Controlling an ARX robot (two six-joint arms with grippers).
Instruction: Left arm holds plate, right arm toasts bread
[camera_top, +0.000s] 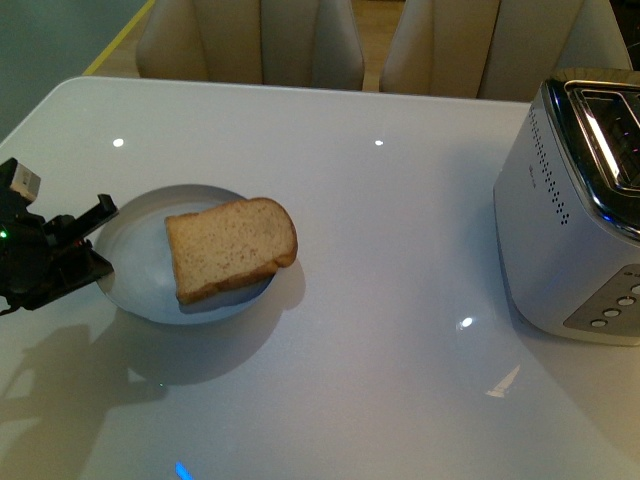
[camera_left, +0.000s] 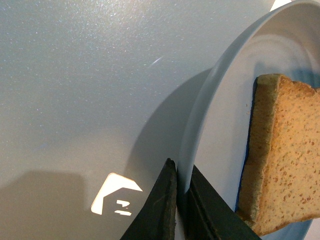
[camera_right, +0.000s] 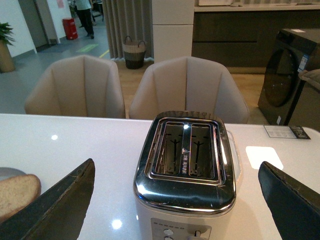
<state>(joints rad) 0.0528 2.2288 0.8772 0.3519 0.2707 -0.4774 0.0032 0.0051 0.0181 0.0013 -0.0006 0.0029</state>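
While low and tilted, left gripper (camera_left: 182, 169) pinching the plate (camera_left: 210, 100) rim; right gripper (camera_right: 176, 163) wide apart, facing the toaster (camera_right: 185, 192).

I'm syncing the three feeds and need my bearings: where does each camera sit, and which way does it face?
Front: on the robot's body, looking down over the table at the plate, bread and toaster; left gripper shows.
Left wrist: along the fingers pinching the plate rim.
Right wrist: from the open right gripper, facing the toaster and chairs.
Shared: bread appears in all three.
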